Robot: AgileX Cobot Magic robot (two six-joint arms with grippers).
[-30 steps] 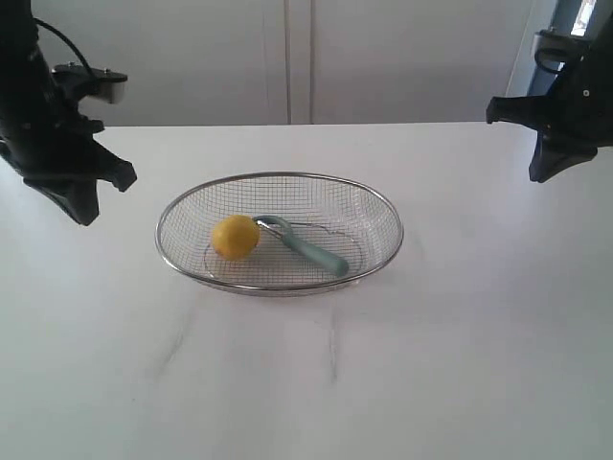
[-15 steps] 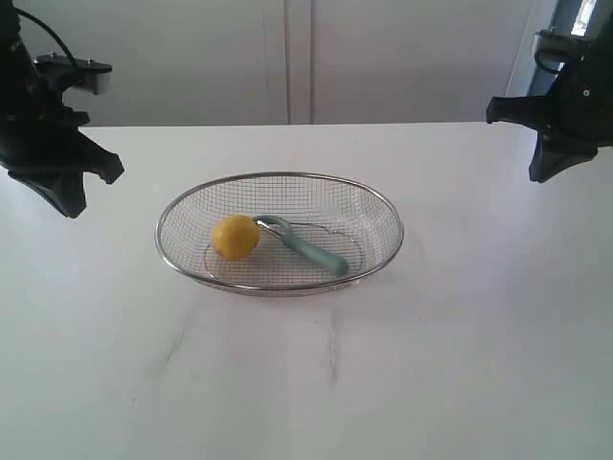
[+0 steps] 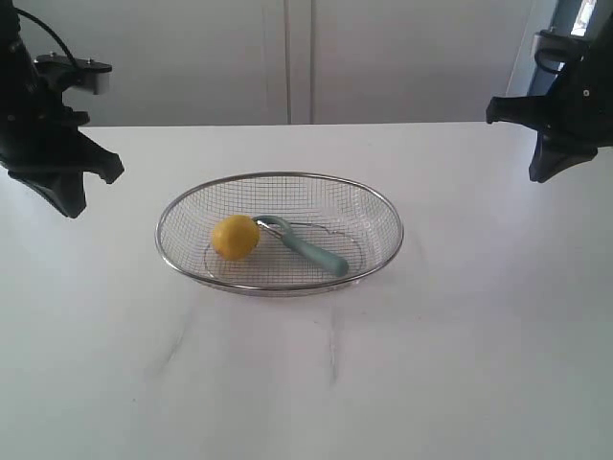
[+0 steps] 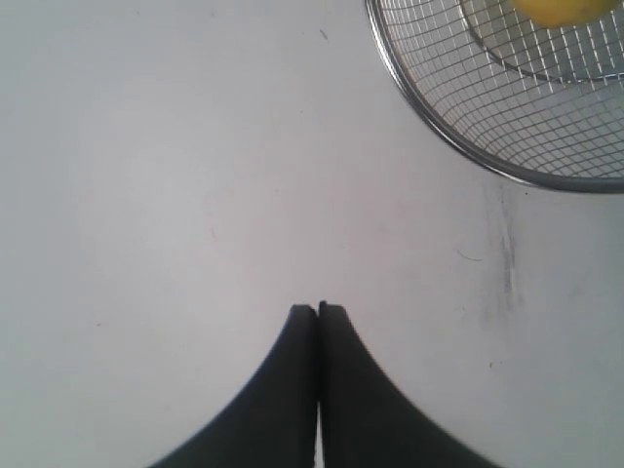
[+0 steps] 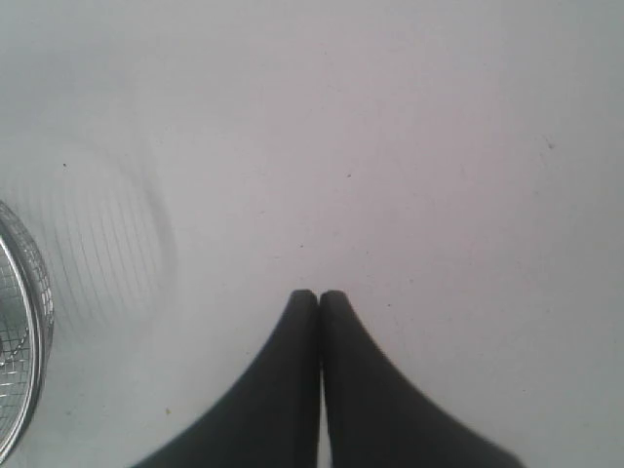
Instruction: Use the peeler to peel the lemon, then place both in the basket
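Observation:
The yellow lemon lies inside the wire mesh basket, toward its left side. Right beside it rests the teal-handled peeler, its metal head against the lemon. My left gripper hangs shut and empty above the table, well left of the basket. My right gripper hovers shut and empty at the far right. In the left wrist view the gripper is closed, with the basket rim and a sliver of lemon at a corner. In the right wrist view the closed gripper faces bare table; the basket rim shows at the edge.
A white table carries the basket at its middle. White cabinet doors close off the back. Faint dark scuffs mark the tabletop near the basket.
My left arm rose and drew back to the left between one second and half a second ago, then stayed still. The right arm, lemon, peeler and basket have not moved.

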